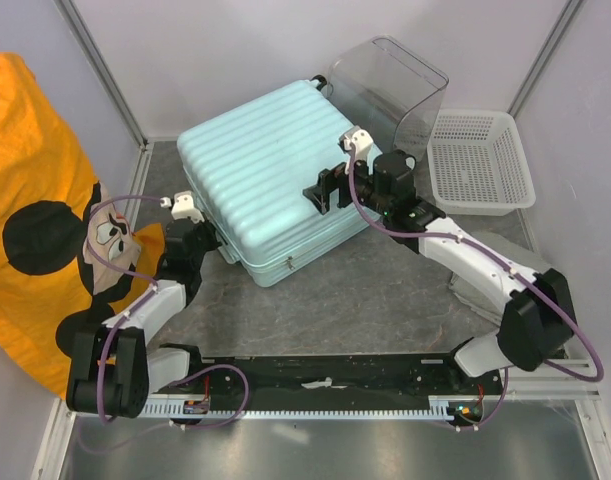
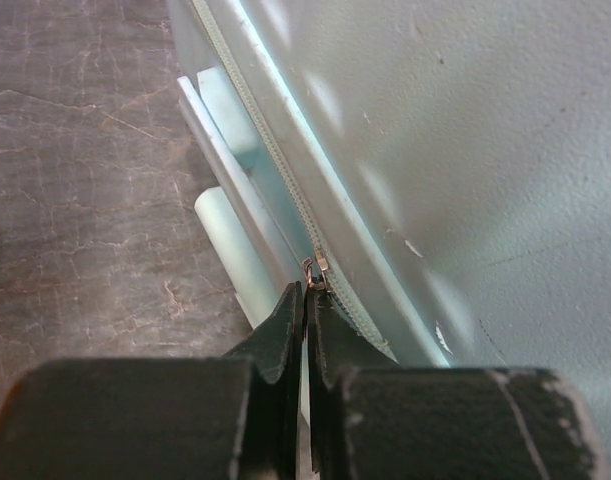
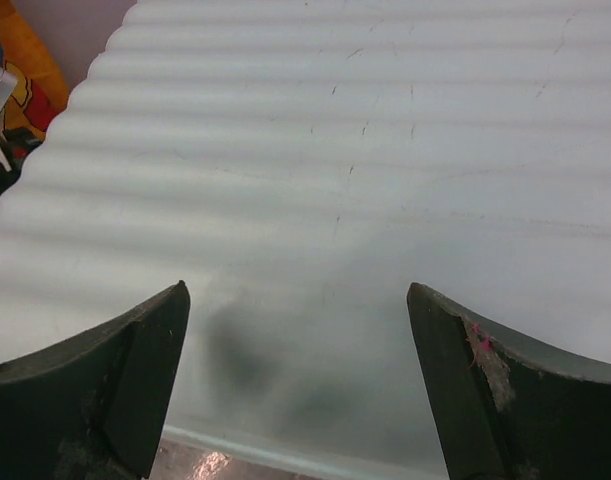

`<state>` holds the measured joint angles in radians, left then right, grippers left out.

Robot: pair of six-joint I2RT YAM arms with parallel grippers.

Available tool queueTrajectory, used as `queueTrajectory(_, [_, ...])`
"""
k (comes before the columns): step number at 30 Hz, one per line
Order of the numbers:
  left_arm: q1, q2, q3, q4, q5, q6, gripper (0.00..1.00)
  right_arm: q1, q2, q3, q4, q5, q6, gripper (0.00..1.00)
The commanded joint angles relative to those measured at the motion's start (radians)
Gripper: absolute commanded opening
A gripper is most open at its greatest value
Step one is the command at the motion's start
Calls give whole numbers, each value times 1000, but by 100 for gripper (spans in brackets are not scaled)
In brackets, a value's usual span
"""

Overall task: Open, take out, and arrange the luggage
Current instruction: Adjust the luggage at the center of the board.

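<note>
- Top view: the closed suitcase (image 1: pixel 270 170) lies flat at the middle-back of the table (image 1: pixel 385 300), ribbed shell up.
- A clear box (image 1: pixel 395 85) stands just behind its far right corner, and a white basket (image 1: pixel 480 160) sits to the right, near it.
- An orange cloth (image 1: pixel 35 200) with a cartoon face hangs at the left wall.
- The left claw (image 1: pixel 207 238) is at the suitcase's near left side; the right claw (image 1: pixel 320 192) hangs over the shell's right edge.
- Left wrist view: the left claw (image 2: pixel 305 300) is pinched tight, tips meeting on the small metal zip pull (image 2: pixel 317 268).
- The zip (image 2: pixel 275 160) runs up along the suitcase (image 2: pixel 465 150) side, with a pale rounded bar (image 2: pixel 235 250) just below the seam, beside the tips.
- Brown table (image 2: pixel 85 150) fills the left.
- Right wrist view: the right claw (image 3: pixel 297 292) gapes wide and holds nothing; whether it touches the ribbed suitcase (image 3: pixel 335 150) I cannot tell.
- The cloth (image 3: pixel 30 70) shows at the top left corner, a strip of table (image 3: pixel 205 465) at the bottom.
</note>
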<state>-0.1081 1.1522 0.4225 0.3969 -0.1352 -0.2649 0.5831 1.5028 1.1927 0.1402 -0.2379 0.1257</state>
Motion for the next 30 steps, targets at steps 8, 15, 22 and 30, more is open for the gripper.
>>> queueTrajectory(8, [154,83,104,149,28,-69,1,9,-220,-142,-243,187,9,97])
queueTrajectory(15, [174,103,114,158,69,-86,2,11,-318,-330,-163,169,127,92])
queueTrajectory(22, [189,63,110,151,163,-138,1,145,-316,-467,34,55,259,88])
queueTrajectory(30, [196,-6,76,114,229,-143,2,334,-188,-539,381,199,322,82])
